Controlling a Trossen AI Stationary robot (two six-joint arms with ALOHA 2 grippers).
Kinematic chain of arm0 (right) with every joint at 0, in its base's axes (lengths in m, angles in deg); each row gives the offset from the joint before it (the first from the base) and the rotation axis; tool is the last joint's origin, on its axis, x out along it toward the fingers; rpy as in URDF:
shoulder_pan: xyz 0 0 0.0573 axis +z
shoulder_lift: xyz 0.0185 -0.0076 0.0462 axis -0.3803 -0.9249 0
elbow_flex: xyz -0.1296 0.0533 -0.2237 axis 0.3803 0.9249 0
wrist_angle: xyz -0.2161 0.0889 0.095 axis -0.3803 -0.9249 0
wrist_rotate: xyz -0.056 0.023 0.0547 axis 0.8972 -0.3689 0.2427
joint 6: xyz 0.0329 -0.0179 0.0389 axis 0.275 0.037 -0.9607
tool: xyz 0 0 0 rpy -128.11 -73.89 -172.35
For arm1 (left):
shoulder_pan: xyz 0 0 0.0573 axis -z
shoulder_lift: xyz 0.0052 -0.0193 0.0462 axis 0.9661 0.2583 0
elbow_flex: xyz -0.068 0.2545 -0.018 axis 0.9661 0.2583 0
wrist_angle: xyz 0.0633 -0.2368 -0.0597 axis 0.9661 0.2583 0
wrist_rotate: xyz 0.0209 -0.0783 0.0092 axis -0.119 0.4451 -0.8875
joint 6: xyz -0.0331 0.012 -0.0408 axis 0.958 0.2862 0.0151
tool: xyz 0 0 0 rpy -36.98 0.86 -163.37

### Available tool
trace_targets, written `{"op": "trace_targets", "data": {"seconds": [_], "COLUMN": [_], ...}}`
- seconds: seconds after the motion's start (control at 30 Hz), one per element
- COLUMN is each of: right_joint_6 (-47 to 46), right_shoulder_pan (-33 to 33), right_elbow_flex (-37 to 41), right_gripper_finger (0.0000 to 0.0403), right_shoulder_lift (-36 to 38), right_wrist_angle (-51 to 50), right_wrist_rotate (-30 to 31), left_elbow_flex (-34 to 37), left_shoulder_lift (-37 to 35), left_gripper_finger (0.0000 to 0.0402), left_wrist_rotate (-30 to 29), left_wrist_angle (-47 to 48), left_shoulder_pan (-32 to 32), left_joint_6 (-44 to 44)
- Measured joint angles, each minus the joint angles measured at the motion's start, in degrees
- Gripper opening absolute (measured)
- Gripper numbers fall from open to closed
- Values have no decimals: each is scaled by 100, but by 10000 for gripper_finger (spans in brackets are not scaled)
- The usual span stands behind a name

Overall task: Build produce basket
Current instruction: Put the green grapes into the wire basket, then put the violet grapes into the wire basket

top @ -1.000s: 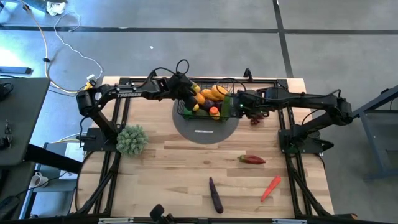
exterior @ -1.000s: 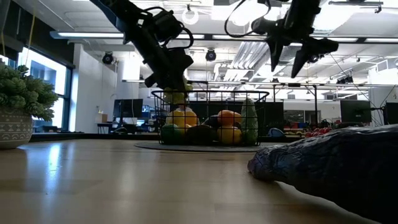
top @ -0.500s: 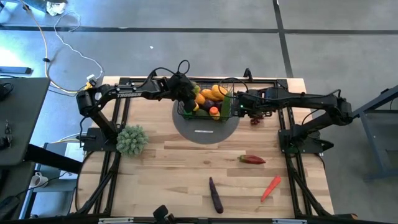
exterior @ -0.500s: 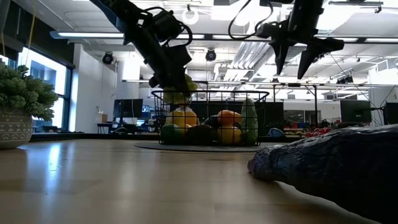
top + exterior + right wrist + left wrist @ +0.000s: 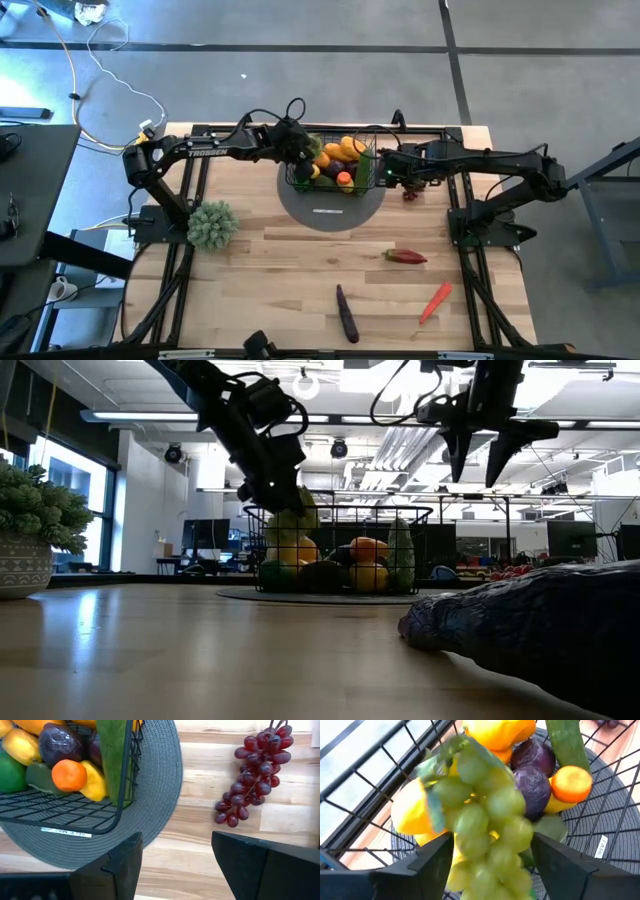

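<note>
Risk: slack green grape bunch [image 5: 485, 825] snagging on the rim of the black wire-grid basket [image 5: 298, 181], or rolling off the heaped yellow, orange and purple toy produce [image 5: 338, 160] if let go too high. Basket seated on round grey woven mat [image 5: 330, 212], far centre of pale wooden table [image 5: 280, 270]. Left gripper [image 5: 485, 865] over the basket's left side, fingers part-open, releasing the green bunch. Right gripper [image 5: 175, 865] part-open, empty, poised beside dark red grape cluster [image 5: 257, 775] on the table.
</note>
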Motion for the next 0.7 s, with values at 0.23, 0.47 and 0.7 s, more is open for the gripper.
{"op": "trace_targets", "data": {"seconds": [0.23, 0.47, 0.7], "right_joint_6": [49, 374, 598], "right_shoulder_pan": [-50, -250, -558], "right_elbow_flex": [0, 0, 0], "right_gripper_finger": [220, 220, 220], "right_shoulder_lift": [0, 0, 0], "right_wrist_angle": [-331, -396, -398], "right_wrist_rotate": [141, 131, 124], "left_elbow_flex": [0, -86, -590], "left_shoulder_lift": [0, -1, -4], "left_gripper_finger": [253, 253, 253], "left_wrist_rotate": [-22, -24, -44], "left_wrist_angle": [82, 164, 167], "left_shoulder_pan": [-4, -9, -9], "left_joint_6": [-9, -42, -166]}}
